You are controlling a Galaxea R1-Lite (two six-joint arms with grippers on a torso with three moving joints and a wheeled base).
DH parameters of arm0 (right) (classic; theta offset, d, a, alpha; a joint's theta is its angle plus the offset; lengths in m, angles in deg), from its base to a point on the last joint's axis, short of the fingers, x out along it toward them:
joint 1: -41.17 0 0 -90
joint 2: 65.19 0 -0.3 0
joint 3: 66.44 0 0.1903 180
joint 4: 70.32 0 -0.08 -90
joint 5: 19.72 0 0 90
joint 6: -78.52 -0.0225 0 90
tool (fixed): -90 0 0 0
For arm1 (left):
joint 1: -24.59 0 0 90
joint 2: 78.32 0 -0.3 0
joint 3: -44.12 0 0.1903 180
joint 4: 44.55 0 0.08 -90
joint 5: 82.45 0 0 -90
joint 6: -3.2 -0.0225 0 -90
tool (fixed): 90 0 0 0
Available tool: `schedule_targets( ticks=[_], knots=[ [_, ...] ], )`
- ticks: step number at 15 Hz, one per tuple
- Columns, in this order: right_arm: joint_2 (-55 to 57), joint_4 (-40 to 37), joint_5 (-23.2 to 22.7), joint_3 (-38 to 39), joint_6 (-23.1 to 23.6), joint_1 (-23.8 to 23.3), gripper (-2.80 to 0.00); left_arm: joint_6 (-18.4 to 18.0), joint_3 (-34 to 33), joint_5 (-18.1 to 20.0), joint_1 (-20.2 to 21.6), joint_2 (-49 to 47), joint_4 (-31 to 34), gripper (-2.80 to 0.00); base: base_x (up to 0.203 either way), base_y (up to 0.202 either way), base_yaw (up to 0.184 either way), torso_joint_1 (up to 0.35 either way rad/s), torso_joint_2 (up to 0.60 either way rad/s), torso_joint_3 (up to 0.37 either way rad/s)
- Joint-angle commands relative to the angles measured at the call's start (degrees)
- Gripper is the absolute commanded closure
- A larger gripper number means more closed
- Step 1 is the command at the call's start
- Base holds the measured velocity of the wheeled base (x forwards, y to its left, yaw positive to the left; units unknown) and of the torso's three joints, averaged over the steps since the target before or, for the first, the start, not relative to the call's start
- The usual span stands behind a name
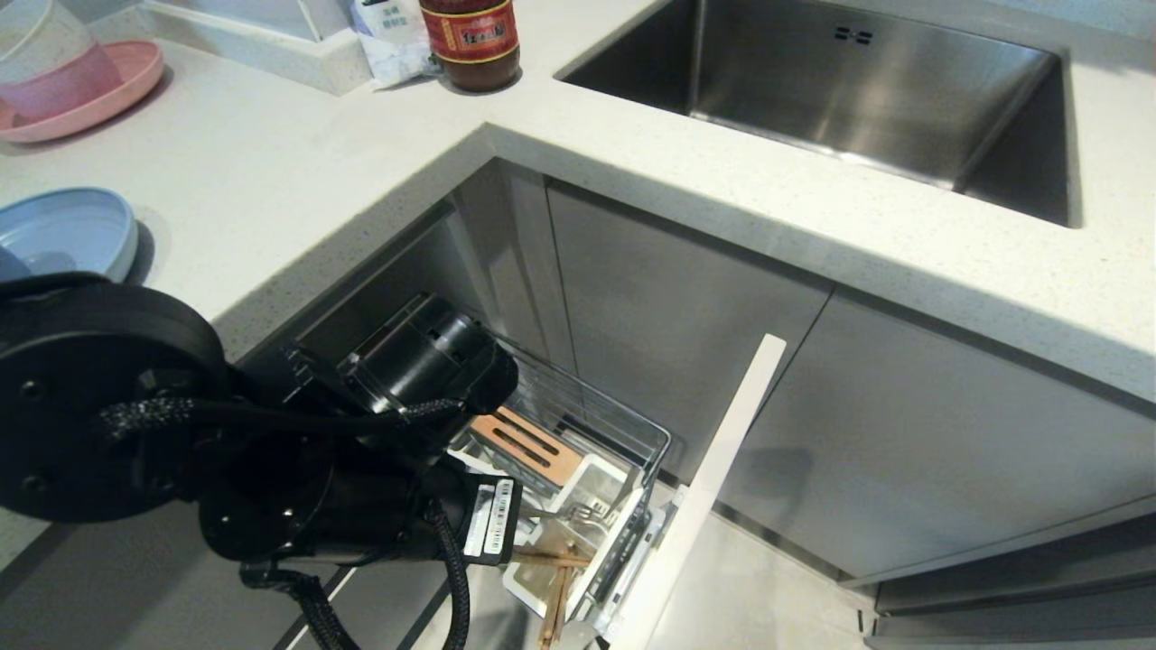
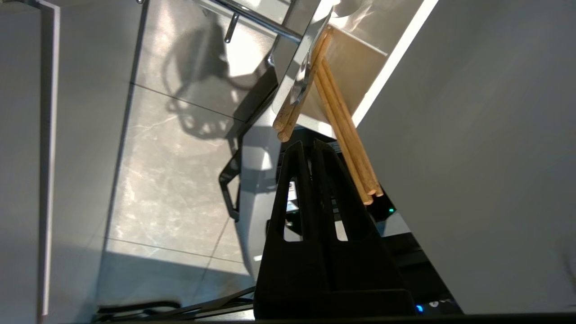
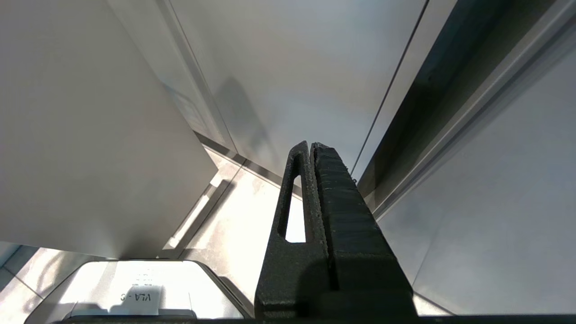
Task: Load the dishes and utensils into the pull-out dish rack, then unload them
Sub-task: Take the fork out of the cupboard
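Chrome wire forms the pull-out dish rack (image 1: pixel 587 424), drawn out from the grey cabinets below the speckled white bench (image 1: pixel 361 181), its narrow pale-grey cabinet front (image 1: pixel 713 478) standing edge-on to its right. Inside it a slotted wooden strip (image 1: pixel 528 442) lies on the far side, and next to it, nearer, sits the white utensil box (image 1: pixel 591 506). The slim silver metal fork (image 1: pixel 578 515) lies in that box with its tines up, and the light-brown wooden chopsticks (image 1: pixel 555 587) stand in the box's near part, their ends sticking out over its near edge.

The left arm fills the near left of the head view, reaching down over the rack. Its left claw (image 2: pixel 310 144) has the fingers pressed together with nothing between them; the tips sit just beside the projecting chopstick ends (image 2: pixel 346 135), and I cannot tell whether they touch.

The wide, shallow light-blue round plate (image 1: pixel 68 230) rests on the bench at the far left, partly hidden by the arm. Farther off on the left stands a pink plate (image 1: pixel 90 95) with a clear cup (image 1: pixel 45 54) on it. A dark sauce bottle (image 1: pixel 470 41) stands at the far edge, and the steel sink (image 1: pixel 840 90) is set into the bench at the far right.

The right claw (image 3: pixel 310 146) hangs beside the cabinet fronts, fingers together and empty.
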Motion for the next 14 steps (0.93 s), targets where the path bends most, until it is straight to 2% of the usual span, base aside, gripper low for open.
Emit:
schedule_targets(
  ticks=[1, 8, 9, 14],
  knots=[
    [-0.2, 0.0, 0.0, 0.1, 0.0, 0.1, 0.0, 0.2, -0.6, -1.2, -0.3, -0.5, -0.2, 0.0, 0.0, 0.0, 0.0, 0.0, 0.0, 0.0],
    [-0.2, 0.0, 0.0, 0.1, 0.0, 0.0, 0.0, 0.4, -1.0, -3.5, -0.3, -3.0, -1.4, 0.0, 0.0, 0.0, 0.0, 0.0, 0.0, 0.0],
    [-0.2, 0.0, 0.0, 0.1, 0.0, 0.0, 0.0, 0.4, -1.2, -4.1, -0.5, -2.9, -1.8, -2.8, 0.0, 0.0, 0.0, 0.0, 0.0, 0.0],
    [-0.2, 0.0, 0.0, 0.1, 0.0, 0.1, 0.0, 0.4, -1.5, -5.1, -0.6, -2.8, -2.6, -2.8, 0.0, 0.0, 0.0, 0.0, 0.0, 0.0]
  ],
)
